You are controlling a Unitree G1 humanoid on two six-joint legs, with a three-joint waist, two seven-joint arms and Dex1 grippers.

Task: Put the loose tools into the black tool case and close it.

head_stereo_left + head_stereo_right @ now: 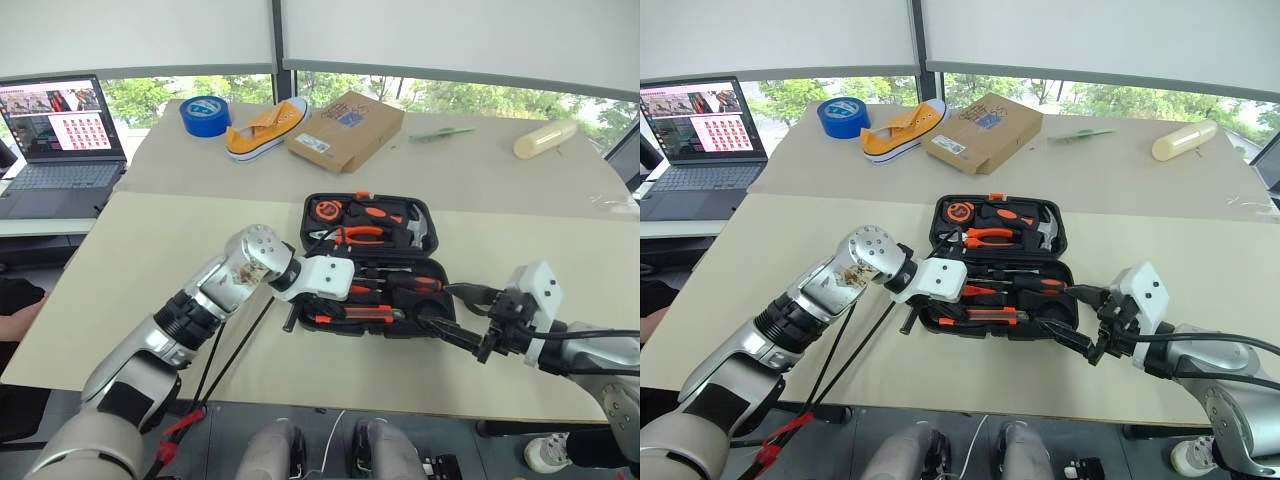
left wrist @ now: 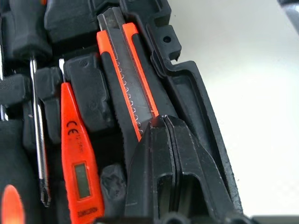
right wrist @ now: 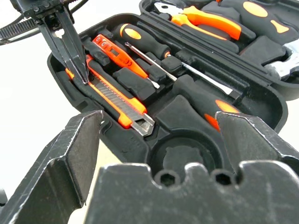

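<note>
Black plastic hinged tool case (image 1: 432, 300) lay open near the front edge of the beige table (image 1: 150, 260), its moulded slots holding an orange-and-black utility knife (image 3: 114, 100), a slim orange tester screwdriver (image 2: 77, 158) and two screwdrivers with black-and-orange handles (image 3: 140, 39). Left gripper (image 3: 83, 77), fingers pressed together, rested its tips on the knife at the case's left end. Right gripper (image 1: 450, 312), fingers spread wide and empty, hovered at the case's right end, above an empty round recess (image 3: 180, 156). Orange-handled pliers (image 1: 365, 235) sat in the far half.
</note>
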